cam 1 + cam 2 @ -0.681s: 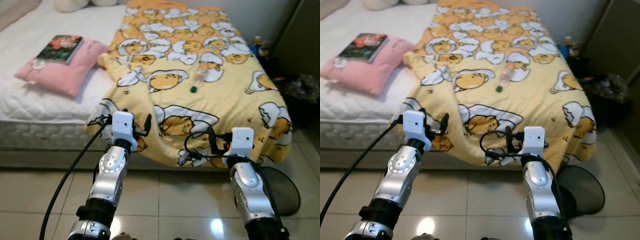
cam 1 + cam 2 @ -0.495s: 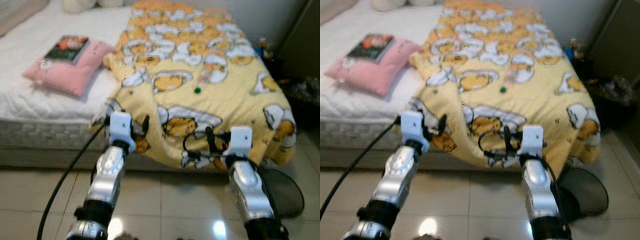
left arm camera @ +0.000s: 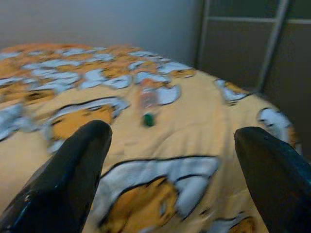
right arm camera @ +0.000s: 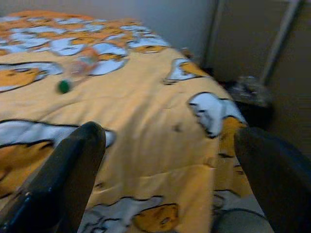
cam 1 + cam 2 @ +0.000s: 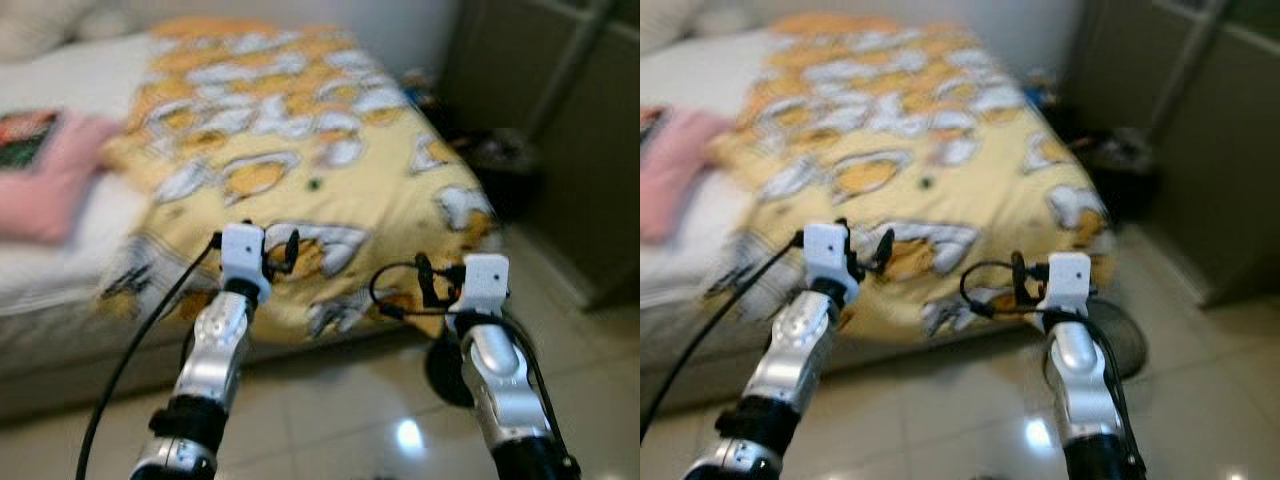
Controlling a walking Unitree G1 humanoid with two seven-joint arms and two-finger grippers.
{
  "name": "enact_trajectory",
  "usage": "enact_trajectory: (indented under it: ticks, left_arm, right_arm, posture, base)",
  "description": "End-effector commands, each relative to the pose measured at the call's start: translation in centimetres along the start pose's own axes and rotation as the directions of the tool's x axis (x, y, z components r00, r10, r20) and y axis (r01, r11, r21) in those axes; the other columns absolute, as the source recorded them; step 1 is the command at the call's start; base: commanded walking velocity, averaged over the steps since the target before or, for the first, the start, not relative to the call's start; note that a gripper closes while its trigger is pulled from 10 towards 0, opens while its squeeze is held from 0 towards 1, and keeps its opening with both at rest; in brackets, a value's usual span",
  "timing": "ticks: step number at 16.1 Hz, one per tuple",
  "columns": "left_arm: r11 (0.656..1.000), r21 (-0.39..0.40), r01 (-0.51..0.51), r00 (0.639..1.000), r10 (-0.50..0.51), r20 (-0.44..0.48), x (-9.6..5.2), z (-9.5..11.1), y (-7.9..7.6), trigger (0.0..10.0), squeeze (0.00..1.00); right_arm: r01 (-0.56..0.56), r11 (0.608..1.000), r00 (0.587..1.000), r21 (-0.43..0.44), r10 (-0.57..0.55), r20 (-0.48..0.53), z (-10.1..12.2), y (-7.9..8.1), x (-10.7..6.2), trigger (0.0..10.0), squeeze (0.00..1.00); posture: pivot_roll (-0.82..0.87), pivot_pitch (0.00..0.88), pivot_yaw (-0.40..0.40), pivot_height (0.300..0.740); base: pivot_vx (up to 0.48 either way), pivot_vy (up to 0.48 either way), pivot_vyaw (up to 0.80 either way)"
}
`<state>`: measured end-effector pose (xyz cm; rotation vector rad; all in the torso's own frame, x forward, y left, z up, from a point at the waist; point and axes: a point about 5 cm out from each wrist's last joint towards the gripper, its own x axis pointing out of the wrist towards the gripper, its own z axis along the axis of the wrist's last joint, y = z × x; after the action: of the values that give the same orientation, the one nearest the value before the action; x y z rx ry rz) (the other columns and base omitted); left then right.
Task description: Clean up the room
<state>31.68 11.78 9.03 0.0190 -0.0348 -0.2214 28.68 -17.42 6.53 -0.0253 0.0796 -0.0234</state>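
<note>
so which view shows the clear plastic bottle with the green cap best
The left wrist view: the clear plastic bottle with the green cap lies near centre on the yellow blanket, between the left gripper fingers. The right wrist view shows it blurred near the edge; the eye views show a green speck.

A bed (image 5: 60,300) stood ahead and to the left, with a blanket (image 5: 400,190) spread over its right part and hanging down the near end. A bottle (image 3: 148,102) lay on the blanket, toward the far side. A pillow (image 5: 50,180) lay on the bed at far left, left of the blanket. Right of the bed stood a cabinet (image 5: 580,150). A round object (image 5: 1120,340) sat on the floor (image 5: 330,420) by the bed's near right corner.
</note>
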Motion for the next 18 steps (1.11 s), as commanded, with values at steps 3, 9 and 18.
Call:
enact_trajectory:
  ticks: [3, 9, 18]
  left_arm:
    - [1.000, 0.007, 0.025, 1.000, -0.025, 0.010, 0.6, 0.4, -0.2, 10.0, 0.00]
    - [1.000, 0.004, 0.024, 1.000, -0.024, 0.007, 1.0, 0.5, -0.2, 10.0, 0.00]
    - [0.999, 0.020, 0.026, 1.000, -0.026, -0.003, 1.9, 0.8, -0.1, 10.0, 0.00]
  right_arm:
    - [0.018, 1.000, 0.999, -0.011, -0.017, 0.028, 0.7, -0.2, 0.4, 10.0, 0.00]
    - [0.023, 1.000, 1.000, -0.018, -0.023, 0.013, 0.5, -0.1, 0.5, 10.0, 0.00]
    - [0.027, 1.000, 1.000, -0.004, -0.027, 0.010, 0.1, 0.2, 0.0, 10.0, 0.00]
  posture:
    - [0.04, 0.000, -0.008, 0.740]
    - [0.03, 0.000, -0.001, 0.740]
    - [0.00, 0.000, 0.023, 0.740]
  base:
    - [0.471, 0.000, 0.00]
    - [0.476, 0.000, -0.13]
    - [0.480, 0.000, -0.16]
